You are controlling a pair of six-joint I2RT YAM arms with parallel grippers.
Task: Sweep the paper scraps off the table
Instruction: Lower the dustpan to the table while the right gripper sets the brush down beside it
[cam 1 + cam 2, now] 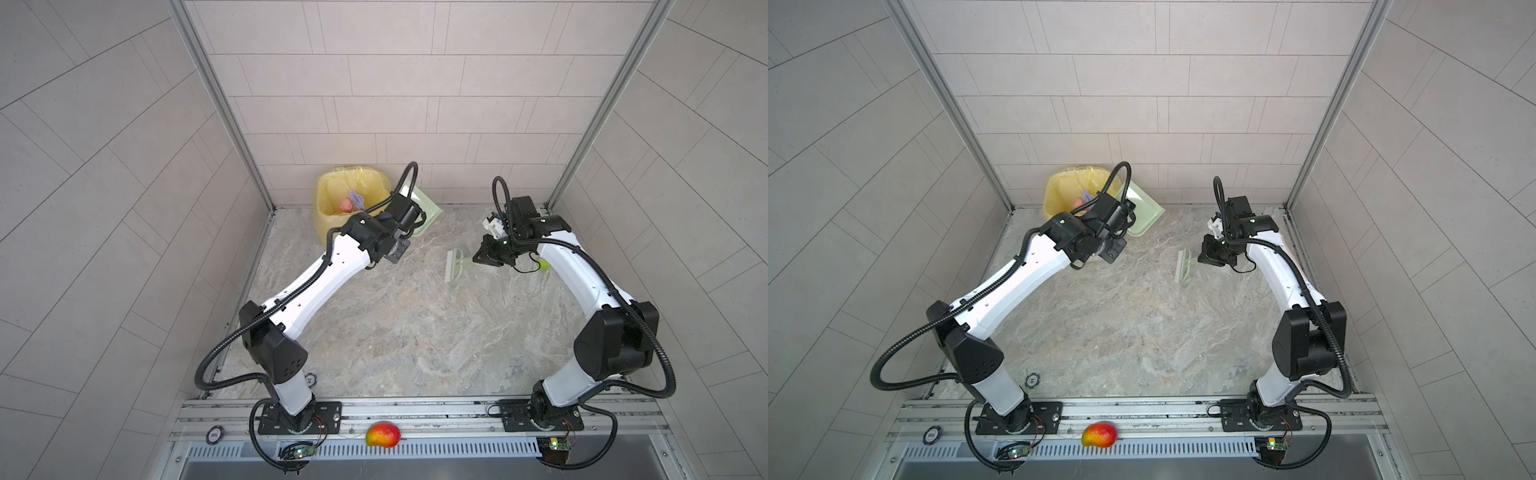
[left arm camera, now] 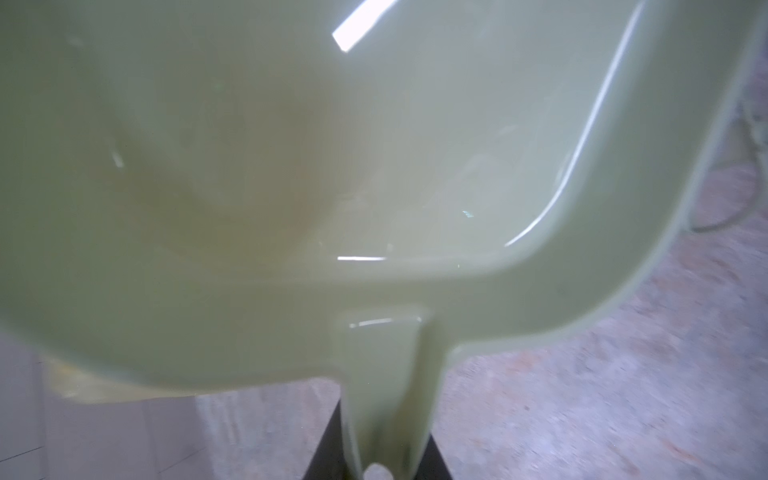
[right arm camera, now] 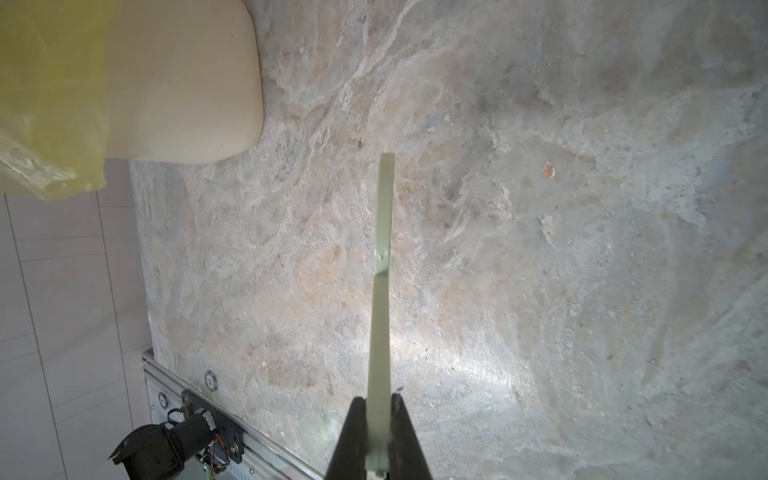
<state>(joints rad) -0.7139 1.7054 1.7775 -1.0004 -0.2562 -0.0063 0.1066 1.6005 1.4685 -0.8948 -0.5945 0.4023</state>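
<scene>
As hands (image 2: 384, 453) (image 3: 378, 405) grip, one dustpan (image 2: 249, 166), one brush (image 1: 456, 271)

Between the matt black fingers of the left gripper (image 2: 384, 419) we see a dustpan (image 2: 291, 166) of smooth, glossy pale-green plastic. The brush (image 3: 380, 291) in the fingers of the right gripper (image 3: 379, 399) looks like duller plastic. Beyond those fingertips the table (image 3: 582, 249) is marble-patterned and matt, and the bin liner (image 3: 41, 83) is thin crinkled film.
</scene>
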